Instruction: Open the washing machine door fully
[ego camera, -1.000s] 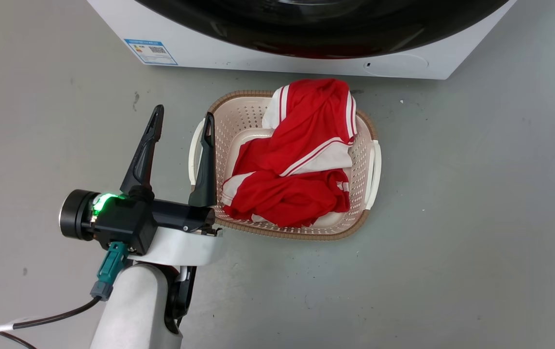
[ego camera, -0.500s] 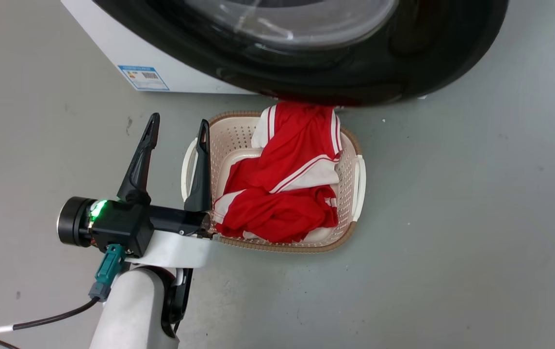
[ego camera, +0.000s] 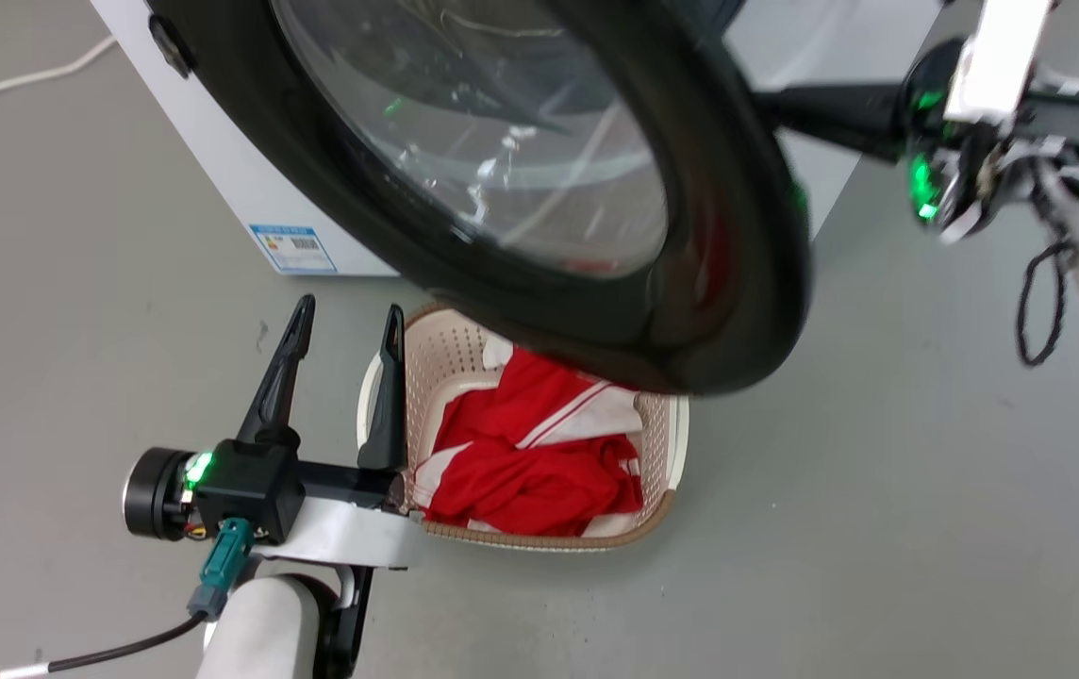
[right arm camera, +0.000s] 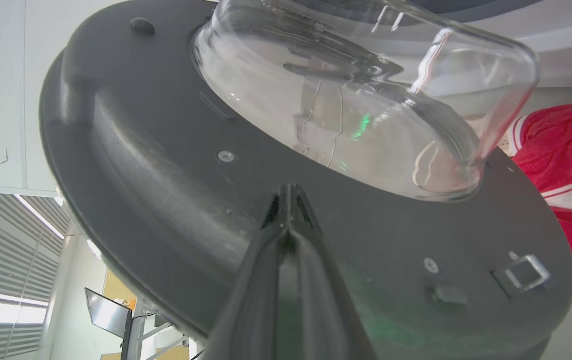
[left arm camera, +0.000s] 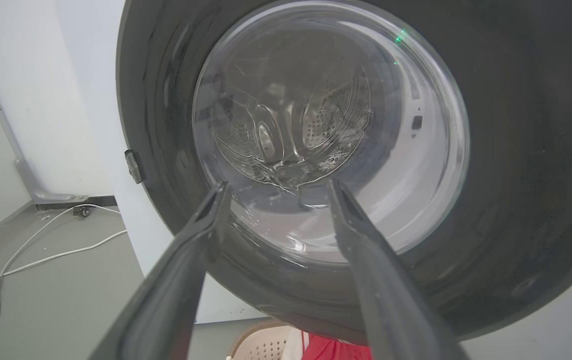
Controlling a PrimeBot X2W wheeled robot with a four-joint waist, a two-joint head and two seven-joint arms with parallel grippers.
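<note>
**Head view.** The washing machine door (ego camera: 738, 283), a glossy black ring around clear glass, takes up the upper middle of the frame. It stands partway open from the white washing machine (ego camera: 257, 179) at upper left. Its lower rim hangs over a beige laundry basket (ego camera: 662, 490) holding red and white clothing (ego camera: 530, 471) on the grey floor (ego camera: 879, 519). At upper right, the right gripper (ego camera: 804, 104) reaches leftward behind the door's rim, which hides its tips. It appears to be placed there to push the door outward from its inner side. At lower left, the left gripper (ego camera: 349, 306) hovers just beside the basket's left edge. Its jaws are spread wide and hold nothing, and it is well clear of the door.

**Left wrist view.** The door's outer face fills the centre and right, with the perforated drum visible through the glass. The two dark fingers rise from the bottom edge, far apart with only air between them. A white cable (left arm camera: 41, 250) trails across the floor at lower left.

**Right wrist view.** The door's matt inner face slants across the frame. The glass bowl (right arm camera: 366, 100) bulges at upper centre and a metal latch loop (right arm camera: 528, 272) sits at lower right. The jaws are pressed fully together and grip nothing. Their joined tip sits against the door's inner ring at centre, which suits pushing rather than grasping. The door looks only partly open, so more swing seems needed.
</note>
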